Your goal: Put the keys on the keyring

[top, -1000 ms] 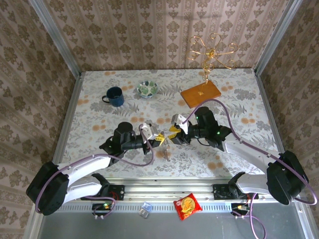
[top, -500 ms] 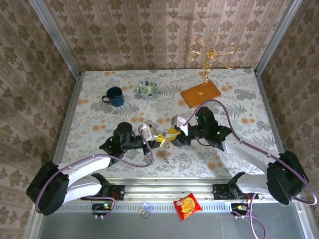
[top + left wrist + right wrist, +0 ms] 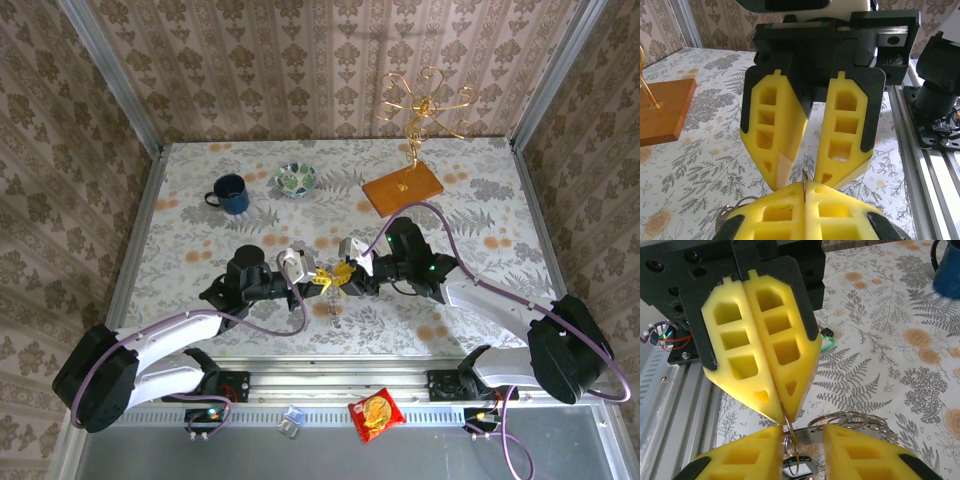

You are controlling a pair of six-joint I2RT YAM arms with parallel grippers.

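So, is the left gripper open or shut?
Shut. The left gripper has its yellow fingers pressed together with no gap, and a thin metal ring is pinched at their tips.

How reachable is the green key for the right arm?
Probably not directly: right gripper is occupied at the keyring the left gripper pinches, and the green key lies behind that gripper.

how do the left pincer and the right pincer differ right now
The left pincer has its fingers pressed flat together, nipping a thin metal ring at the tips; the right pincer has its fingers apart, with that ring in the gap. In the top view the left pincer points right and the right pincer points left. Both have yellow fingers and meet tip to tip above the table.
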